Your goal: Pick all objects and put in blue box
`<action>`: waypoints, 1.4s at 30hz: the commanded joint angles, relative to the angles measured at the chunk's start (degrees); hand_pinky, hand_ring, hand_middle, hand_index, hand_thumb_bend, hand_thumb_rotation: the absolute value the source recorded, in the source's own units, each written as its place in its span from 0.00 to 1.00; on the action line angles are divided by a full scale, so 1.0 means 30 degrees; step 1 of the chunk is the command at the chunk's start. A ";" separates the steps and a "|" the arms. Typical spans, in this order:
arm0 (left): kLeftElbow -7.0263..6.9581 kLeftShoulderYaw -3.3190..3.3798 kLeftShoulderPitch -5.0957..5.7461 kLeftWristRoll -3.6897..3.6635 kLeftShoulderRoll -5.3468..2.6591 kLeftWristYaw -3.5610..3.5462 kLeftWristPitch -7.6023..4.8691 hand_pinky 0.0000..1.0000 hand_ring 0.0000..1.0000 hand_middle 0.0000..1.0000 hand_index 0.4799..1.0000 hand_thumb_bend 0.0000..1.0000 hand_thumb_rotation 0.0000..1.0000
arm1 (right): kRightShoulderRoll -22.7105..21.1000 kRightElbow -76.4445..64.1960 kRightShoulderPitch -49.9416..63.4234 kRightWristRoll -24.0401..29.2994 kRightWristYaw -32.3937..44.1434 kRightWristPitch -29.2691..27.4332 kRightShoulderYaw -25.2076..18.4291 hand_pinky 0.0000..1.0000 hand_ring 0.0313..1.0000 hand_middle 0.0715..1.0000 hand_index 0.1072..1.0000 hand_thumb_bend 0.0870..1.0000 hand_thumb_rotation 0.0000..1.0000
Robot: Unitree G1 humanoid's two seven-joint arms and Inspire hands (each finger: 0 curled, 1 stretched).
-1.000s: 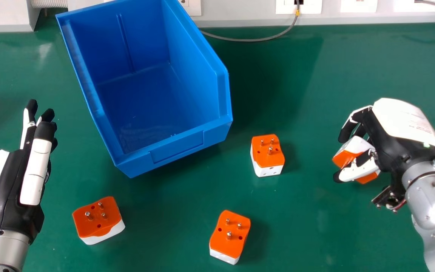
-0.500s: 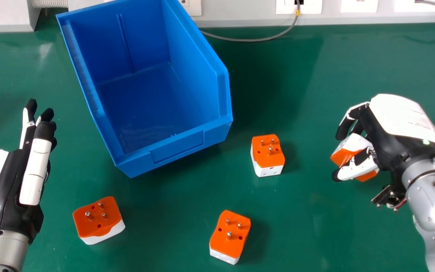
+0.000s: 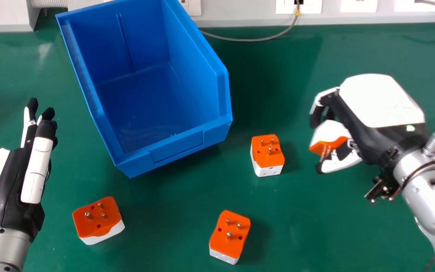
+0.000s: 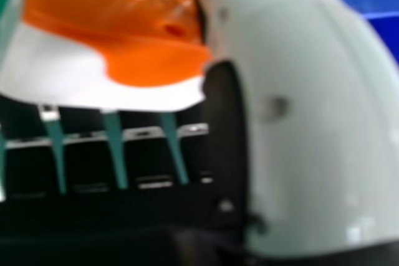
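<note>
On the right of the head view, my right hand has its fingers and thumb curled round an orange and white plug adapter, held above the table. In the right hand view the adapter lies between the fingers and the thumb of my right hand. Three more adapters rest pins up on the table: one near the box's front corner, one at the lower middle, one at lower left. The blue box has a bare floor. At far left my left hand holds its fingers straight.
A grey cable curves over the back of the green table, to the right of the box. White wall sockets line the back edge.
My right hand has risen and moved left with the adapter, which has tilted and come off the table. The left hand and the three loose adapters stay where they were.
</note>
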 commanded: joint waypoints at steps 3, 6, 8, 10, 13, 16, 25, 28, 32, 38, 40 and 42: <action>-0.0178 -0.0049 -0.0357 0.0157 0.0278 0.0218 -0.0037 1.00 1.00 1.00 1.00 0.82 1.00 | -0.0240 -0.1910 0.0219 -0.0339 0.0268 -0.0845 -0.0535 0.32 0.41 0.47 0.45 0.44 0.00; 0.0073 -0.0095 -0.0493 0.0193 0.0308 0.0273 -0.0100 1.00 1.00 1.00 1.00 0.82 1.00 | -0.0048 -0.2672 0.0227 -0.0472 0.0628 -0.1054 -0.0561 0.31 0.40 0.47 0.45 0.44 0.00; 0.0321 -0.0099 -0.0625 0.0190 0.0337 0.0282 -0.0175 1.00 1.00 1.00 1.00 0.82 1.00 | 0.0075 -0.3091 0.0178 -0.0558 0.0790 -0.1239 -0.0554 0.32 0.41 0.47 0.45 0.44 0.00; 0.0444 -0.0133 -0.0736 0.0228 0.0337 0.0330 -0.0203 1.00 1.00 1.00 1.00 0.83 1.00 | 0.0220 -0.3443 0.0069 -0.0609 0.0828 -0.1579 -0.0505 0.33 0.42 0.47 0.45 0.44 0.00; 0.0622 -0.0199 -0.0884 0.0265 0.0331 0.0400 -0.0268 1.00 1.00 1.00 1.00 0.83 1.00 | 0.0456 -0.3806 -0.0123 -0.0651 0.0731 -0.2195 -0.0360 0.32 0.40 0.46 0.47 0.44 0.00; 0.0589 -0.0279 -0.0956 0.0284 0.0266 0.0452 -0.0253 1.00 1.00 1.00 1.00 0.82 1.00 | 0.0816 -0.4010 -0.0456 -0.0645 0.0877 -0.2766 -0.0205 0.32 0.40 0.46 0.47 0.44 0.00; 0.0772 -0.0414 -0.1267 0.0107 0.0192 0.0362 -0.0085 1.00 1.00 1.00 1.00 0.82 1.00 | 0.2025 -0.3659 -0.1959 -0.0334 0.1693 -0.4071 0.0374 0.31 0.40 0.47 0.48 0.44 0.00; 0.0819 -0.0428 -0.1326 0.0020 0.0190 0.0271 -0.0034 1.00 1.00 1.00 1.00 0.82 1.00 | 0.2493 -0.3260 -0.2450 -0.0189 0.1773 -0.4436 0.0631 0.31 0.40 0.47 0.48 0.44 0.00; 0.1061 -0.0424 -0.1450 0.0014 0.0214 0.0241 -0.0107 1.00 1.00 1.00 1.00 0.82 1.00 | 0.3085 -0.2604 -0.3179 -0.0190 0.1747 -0.4975 0.1013 0.31 0.40 0.47 0.48 0.44 0.00; 0.1313 -0.0527 -0.1526 0.0288 0.0265 0.0393 -0.0458 1.00 1.00 1.00 1.00 0.82 1.00 | 0.4187 -0.1209 -0.4485 -0.0400 0.1757 -0.5005 0.1637 0.31 0.40 0.48 0.48 0.44 0.00; 0.1164 -0.0565 -0.1490 0.0389 0.0297 0.0473 -0.0420 1.00 1.00 1.00 1.00 0.82 1.00 | 0.4651 -0.0490 -0.5136 -0.0573 0.1657 -0.4941 0.1912 0.31 0.40 0.48 0.48 0.44 0.00; 0.1176 -0.0559 -0.1508 0.0379 0.0317 0.0467 -0.0392 1.00 1.00 1.00 1.00 0.82 1.00 | 0.5028 0.0130 -0.5648 -0.0672 0.1573 -0.4914 0.2134 0.31 0.40 0.48 0.48 0.44 0.00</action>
